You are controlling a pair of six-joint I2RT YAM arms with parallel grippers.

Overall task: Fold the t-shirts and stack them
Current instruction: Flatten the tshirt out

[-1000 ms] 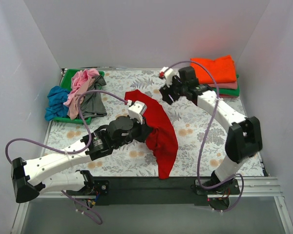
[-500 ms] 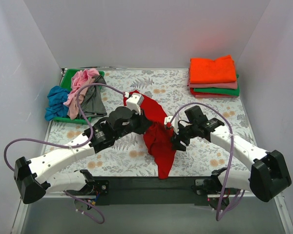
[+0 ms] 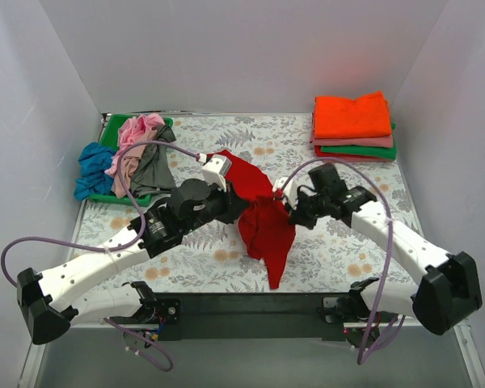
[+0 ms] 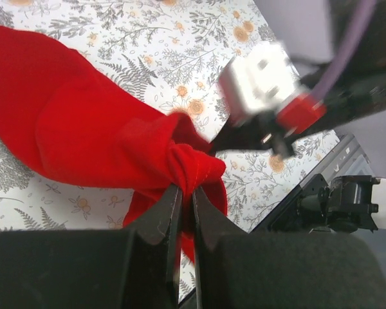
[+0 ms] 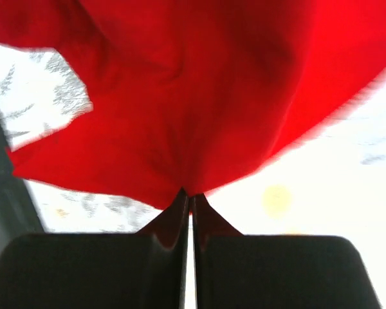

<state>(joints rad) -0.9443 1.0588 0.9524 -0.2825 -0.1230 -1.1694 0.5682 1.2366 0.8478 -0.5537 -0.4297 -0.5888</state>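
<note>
A large red t-shirt [image 3: 263,218] hangs bunched over the middle of the table. My left gripper [image 3: 244,207] is shut on a gathered fold of that red t-shirt [image 4: 116,129], seen pinched between its jaws in the left wrist view. From the right, my right gripper [image 3: 291,212] is shut on the shirt's edge; the red t-shirt [image 5: 199,90] fills the right wrist view above the closed jaws. A folded stack of t-shirts [image 3: 353,125], orange on top, lies at the back right. Loose pink, grey and blue t-shirts [image 3: 133,158] are piled at the back left.
The loose pile spills over a green tray [image 3: 111,129]. A floral grey tablecloth [image 3: 339,250] covers the table. White walls close in on three sides, and a black rail [image 3: 250,307] runs along the near edge.
My right arm swung from over the back middle of the table down to the red t-shirt and its gripper shut on the cloth. The left gripper lifted the shirt slightly up and back.
</note>
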